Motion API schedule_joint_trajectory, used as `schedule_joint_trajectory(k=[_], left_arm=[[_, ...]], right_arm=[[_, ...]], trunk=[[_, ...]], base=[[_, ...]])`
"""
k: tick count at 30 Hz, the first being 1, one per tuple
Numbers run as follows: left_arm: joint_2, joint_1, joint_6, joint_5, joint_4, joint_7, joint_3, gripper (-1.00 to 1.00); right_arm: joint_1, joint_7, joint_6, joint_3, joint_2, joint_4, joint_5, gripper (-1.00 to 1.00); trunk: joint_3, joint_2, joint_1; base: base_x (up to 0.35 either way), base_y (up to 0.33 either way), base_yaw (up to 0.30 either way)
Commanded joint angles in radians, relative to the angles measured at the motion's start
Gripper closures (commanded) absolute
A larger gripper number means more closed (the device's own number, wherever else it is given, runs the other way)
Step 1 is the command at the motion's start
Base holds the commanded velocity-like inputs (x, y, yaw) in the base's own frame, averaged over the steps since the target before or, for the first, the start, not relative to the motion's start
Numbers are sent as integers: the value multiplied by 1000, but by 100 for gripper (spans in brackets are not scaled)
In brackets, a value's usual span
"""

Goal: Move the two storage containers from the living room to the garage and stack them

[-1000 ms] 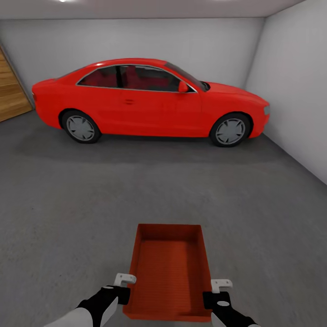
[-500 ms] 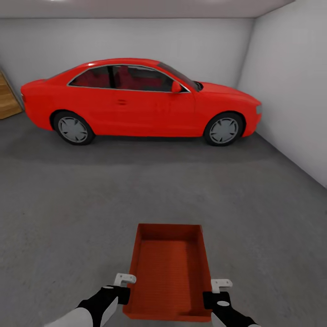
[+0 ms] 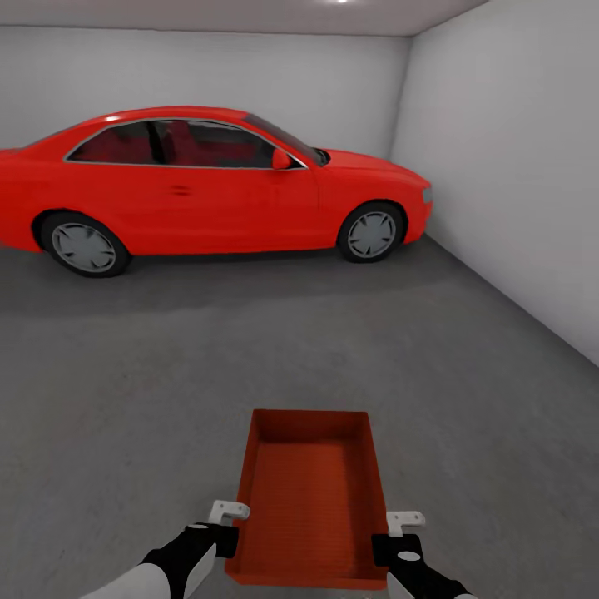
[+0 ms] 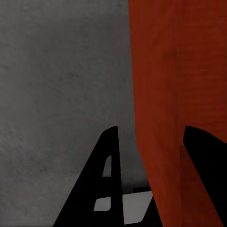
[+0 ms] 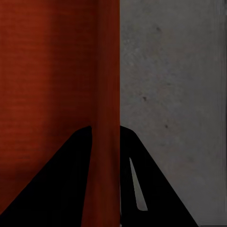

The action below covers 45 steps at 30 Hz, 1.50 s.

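A: Storage container [image 3: 309, 499] is held level at its near end, each side wall pinched between the fingers of the left gripper [image 3: 223, 532] and right gripper [image 3: 393, 537], so neither side sags.

B: Where is it carried?

A: Above the floor [image 3: 166, 391] of the garage; no second bin is seen there. Beyond the container a red car [image 3: 208, 183] is parked against the far wall [image 3: 249, 75].

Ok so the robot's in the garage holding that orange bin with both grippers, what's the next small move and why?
Probably keep turning right with the storage container held up. The left gripper and right gripper each pinch a side wall, bare concrete lies below it, and no second bin shows to stack on.
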Motion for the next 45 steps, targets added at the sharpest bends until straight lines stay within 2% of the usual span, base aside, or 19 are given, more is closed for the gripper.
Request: schedule_joint_trajectory(k=[1,45], left_arm=[[0,0,6,-18,-2,4,0,100],[3,0,6,-15,-3,4,0,100]], right_arm=[[-1,-4,-5,-2,0,0,-5,100],[-1,-4,-4,-2,3,0,-5,100]], trunk=[[-1,-1,0],[-1,-1,0]], base=[[0,0,-285],[0,0,-285]])
